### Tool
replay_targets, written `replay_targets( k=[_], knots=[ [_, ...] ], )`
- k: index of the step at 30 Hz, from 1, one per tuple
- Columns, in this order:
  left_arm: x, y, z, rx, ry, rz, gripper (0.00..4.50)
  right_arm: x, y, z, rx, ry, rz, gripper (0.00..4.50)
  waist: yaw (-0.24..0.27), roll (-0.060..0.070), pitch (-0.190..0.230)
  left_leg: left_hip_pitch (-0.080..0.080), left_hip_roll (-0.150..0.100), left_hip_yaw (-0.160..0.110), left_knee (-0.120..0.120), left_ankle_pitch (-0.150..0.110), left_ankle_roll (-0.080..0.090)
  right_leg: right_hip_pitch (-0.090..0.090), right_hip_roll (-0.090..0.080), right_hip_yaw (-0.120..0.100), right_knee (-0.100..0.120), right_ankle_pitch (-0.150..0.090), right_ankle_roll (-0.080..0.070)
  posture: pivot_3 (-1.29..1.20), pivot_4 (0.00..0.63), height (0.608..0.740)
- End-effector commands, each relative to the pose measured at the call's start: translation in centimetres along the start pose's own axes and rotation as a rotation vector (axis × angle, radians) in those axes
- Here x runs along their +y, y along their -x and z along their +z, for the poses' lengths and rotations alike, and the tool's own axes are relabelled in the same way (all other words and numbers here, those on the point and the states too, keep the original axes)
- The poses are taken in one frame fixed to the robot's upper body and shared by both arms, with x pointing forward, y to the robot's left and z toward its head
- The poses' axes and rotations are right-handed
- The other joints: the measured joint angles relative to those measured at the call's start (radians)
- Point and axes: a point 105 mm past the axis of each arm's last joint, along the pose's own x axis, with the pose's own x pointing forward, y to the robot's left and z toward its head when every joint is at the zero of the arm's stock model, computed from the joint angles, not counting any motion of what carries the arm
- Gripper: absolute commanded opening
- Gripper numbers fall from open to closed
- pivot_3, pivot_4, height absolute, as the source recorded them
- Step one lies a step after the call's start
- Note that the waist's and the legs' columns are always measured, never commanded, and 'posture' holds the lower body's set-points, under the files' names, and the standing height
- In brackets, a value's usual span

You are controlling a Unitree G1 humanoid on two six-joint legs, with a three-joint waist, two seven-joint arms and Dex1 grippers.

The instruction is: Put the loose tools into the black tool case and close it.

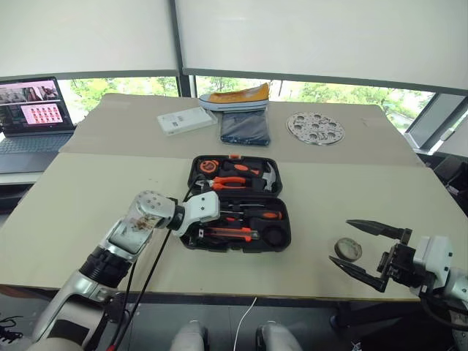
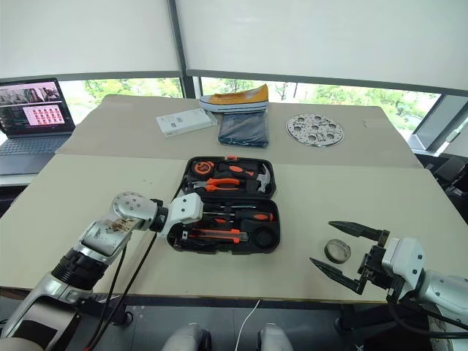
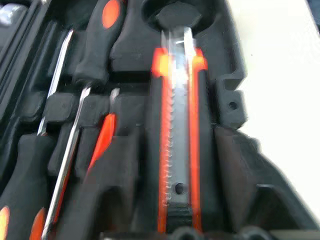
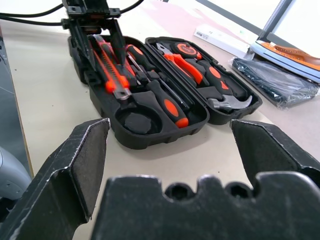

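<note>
The left end effector sits over the near left end of the open black tool case, its fingers spread on either side of the orange-black utility knife, which lies in the case's near slot. The knife appears to be seated, so the sensible move is to lift the left arm straight up and clear, taking care that a finger does not catch the knife's edge and drag it out of the slot.

The right end effector hangs wide open at the near right corner of the tabletop, pinching nothing. Just beside it lies the small grey tape roll, flat on the tabletop and well apart from the case. It looks like the one loose piece left. The round well at the case's right end is empty and probably meant for it. A good pick would come down with one finger on each side of the rim, as the roll is low and flat and could slide away from a sloppy pinch.

The case is a black clamshell lying open, its two halves side by side. Two screwdrivers with black-and-orange handles and a slim orange one lie in the near half. The lid can be closed only after the roll is in.
</note>
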Motion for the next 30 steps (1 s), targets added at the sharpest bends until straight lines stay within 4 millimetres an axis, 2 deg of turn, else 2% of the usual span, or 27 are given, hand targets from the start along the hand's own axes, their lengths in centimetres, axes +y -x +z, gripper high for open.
replay_targets(
  k=[1,2,4,7,10,17,20,30],
  knots=[
    [0.5,0.2,1.6,-0.126,-0.021,0.034,4.49,-0.2,-0.2,0.6,-0.013,0.021,-0.005,4.5,0.001,0.0,0.0,0.0,0.0,0.0,0.0,0.0,0.0,0.0,0.0,0.0,0.0,0.0,0.0,0.0,0.15,0.74],
    [0.9,0.7,2.6,-0.211,-0.032,0.05,4.49,-0.3,-0.2,0.6,-0.013,0.02,-0.005,4.5,0.001,0.0,0.0,-0.001,0.0,0.0,0.0,0.0,0.001,0.0,0.0,0.0,-0.001,0.001,-0.001,0.0,0.15,0.74],
    [1.3,1.4,3.3,-0.285,-0.041,0.066,4.49,-0.3,-0.2,0.5,-0.013,0.019,-0.006,4.5,0.002,0.0,0.0,-0.001,0.0,0.0,0.0,-0.001,0.001,0.0,-0.001,0.0,-0.001,0.001,-0.002,0.0,0.15,0.74],
    [1.8,2.1,2.7,-0.303,-0.039,0.094,4.49,-0.4,-0.2,0.5,-0.013,0.018,-0.009,4.5,0.001,0.0,0.0,-0.001,0.0,0.0,0.001,-0.001,0.001,0.0,-0.001,-0.001,-0.001,0.003,-0.004,0.0,0.15,0.74],
    [1.9,2.5,2.5,-0.333,-0.021,0.107,3.78,-0.4,-0.2,0.4,-0.014,0.015,-0.011,4.5,0.0,0.0,0.0,0.0,0.0,0.0,0.001,0.0,0.001,0.0,0.0,-0.001,0.0,0.002,-0.003,0.0,0.15,0.74],
    [0.2,1.0,1.7,-0.321,-0.06,0.05,1.05,-0.4,-0.4,0.2,-0.016,0.006,-0.014,4.5,0.0,0.0,0.0,0.0,0.0,0.0,0.001,0.0,0.001,0.0,-0.001,0.0,0.0,0.003,-0.003,0.0,0.15,0.74],
    [0.1,0.4,1.4,-0.305,-0.066,0.058,0.07,-0.4,-0.4,0.2,-0.014,0.004,-0.013,4.5,0.002,0.0,0.0,-0.001,0.0,0.0,0.002,0.0,0.001,0.001,-0.001,-0.001,0.0,0.003,-0.003,0.0,0.15,0.74],
    [-1.4,-0.6,-1.1,-0.18,-0.108,0.015,0.07,-0.3,-0.4,-0.1,-0.008,-0.01,-0.01,4.5,0.0,0.0,0.0,-0.001,0.0,0.0,0.004,-0.001,0.001,0.001,0.0,-0.001,0.001,0.003,-0.002,0.0,0.15,0.74]
  ],
)
